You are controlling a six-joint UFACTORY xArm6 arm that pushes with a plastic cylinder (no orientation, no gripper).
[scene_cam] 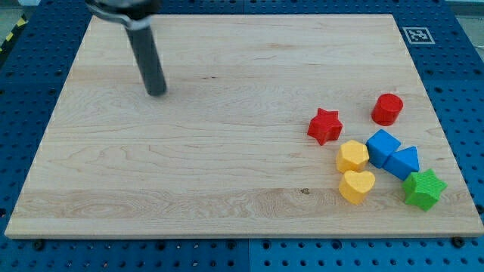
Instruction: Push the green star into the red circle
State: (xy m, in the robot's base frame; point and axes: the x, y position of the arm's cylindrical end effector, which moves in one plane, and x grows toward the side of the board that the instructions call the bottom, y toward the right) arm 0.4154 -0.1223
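The green star (423, 188) lies near the board's bottom right corner, touching a blue block (403, 162). The red circle (387, 109) stands apart, higher up at the view's right, with the blue blocks between it and the star. My tip (156, 92) rests on the board at the upper left, far from all the blocks.
A red star (324, 125) lies left of the red circle. A blue cube (383, 144), a yellow hexagon (352, 156) and a yellow heart (356, 186) cluster left of the green star. The wooden board (227, 189) ends close to the green star.
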